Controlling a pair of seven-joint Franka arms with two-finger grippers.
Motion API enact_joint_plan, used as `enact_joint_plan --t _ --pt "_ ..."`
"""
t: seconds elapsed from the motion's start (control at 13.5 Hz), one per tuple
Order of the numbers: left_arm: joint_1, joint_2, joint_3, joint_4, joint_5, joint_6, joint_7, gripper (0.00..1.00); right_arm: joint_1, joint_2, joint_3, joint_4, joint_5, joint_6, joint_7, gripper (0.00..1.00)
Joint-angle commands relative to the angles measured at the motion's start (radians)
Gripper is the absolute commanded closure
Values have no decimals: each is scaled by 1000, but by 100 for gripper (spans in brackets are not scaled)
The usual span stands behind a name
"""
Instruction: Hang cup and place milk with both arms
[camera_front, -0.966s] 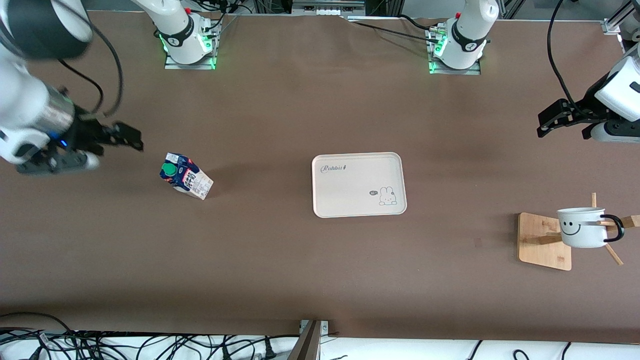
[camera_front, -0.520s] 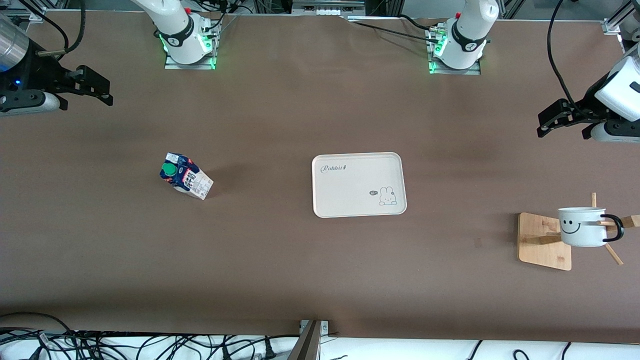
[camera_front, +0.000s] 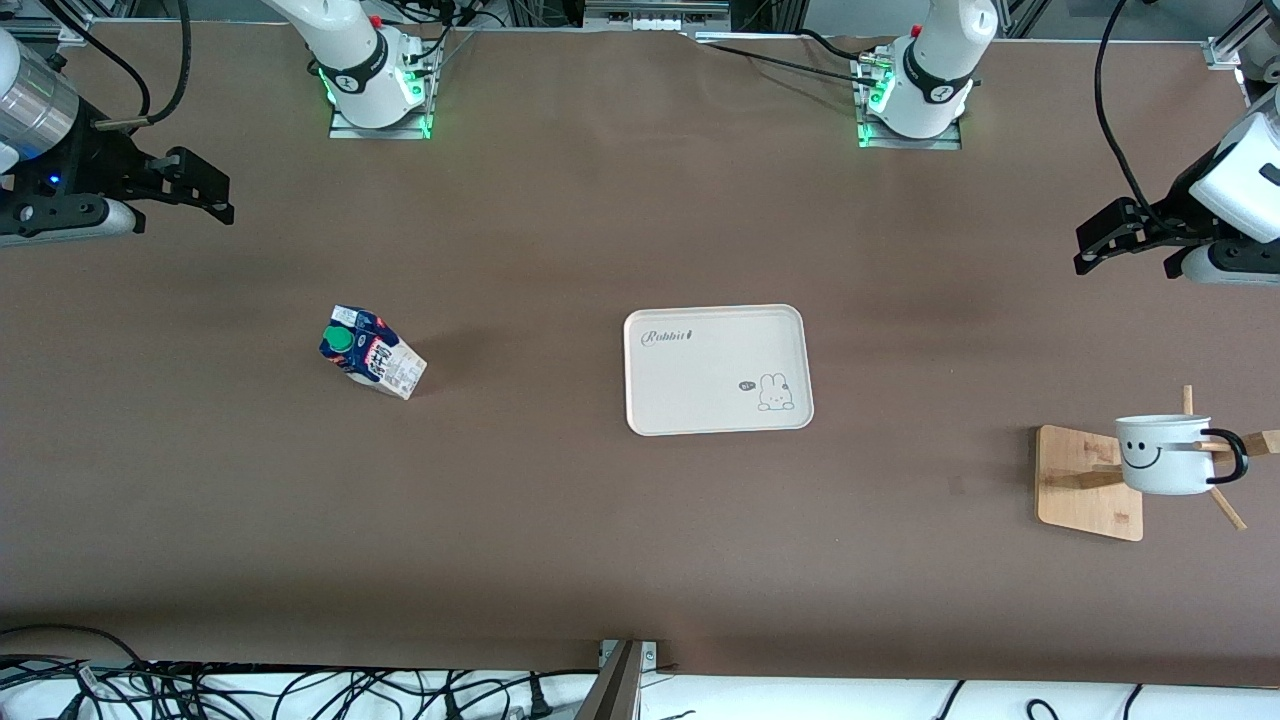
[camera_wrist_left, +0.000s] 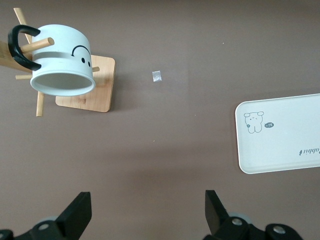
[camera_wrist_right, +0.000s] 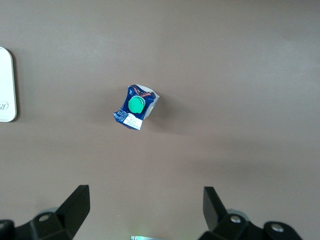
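Note:
The milk carton (camera_front: 370, 356), dark blue and white with a green cap, stands on the table toward the right arm's end; it also shows in the right wrist view (camera_wrist_right: 136, 106). The white smiley cup (camera_front: 1164, 455) hangs by its black handle on a peg of the wooden rack (camera_front: 1085, 482) toward the left arm's end, and shows in the left wrist view (camera_wrist_left: 62, 61). My right gripper (camera_front: 205, 188) is open and empty, up over the table's right-arm end, apart from the carton. My left gripper (camera_front: 1098, 245) is open and empty over the table's left-arm end.
A white tray (camera_front: 715, 368) with a rabbit drawing lies mid-table between carton and rack; it shows in the left wrist view (camera_wrist_left: 280, 150) and its edge in the right wrist view (camera_wrist_right: 6, 85). A small scrap (camera_wrist_left: 157, 76) lies near the rack base (camera_wrist_left: 100, 90).
My right gripper has drawn away from beside the milk carton toward the table's right-arm end, then settled. The left arm, the cup and the carton have not moved.

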Motion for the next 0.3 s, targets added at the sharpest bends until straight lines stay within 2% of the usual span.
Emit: enact_joint_plan --t 0.0,0.22 --pt "9 2 -6 20 18 -19 11 0 -3 1 1 10 -6 -2 -17 0" --pt "9 2 -8 20 18 -19 7 0 -4 1 0 13 -6 0 -20 0"
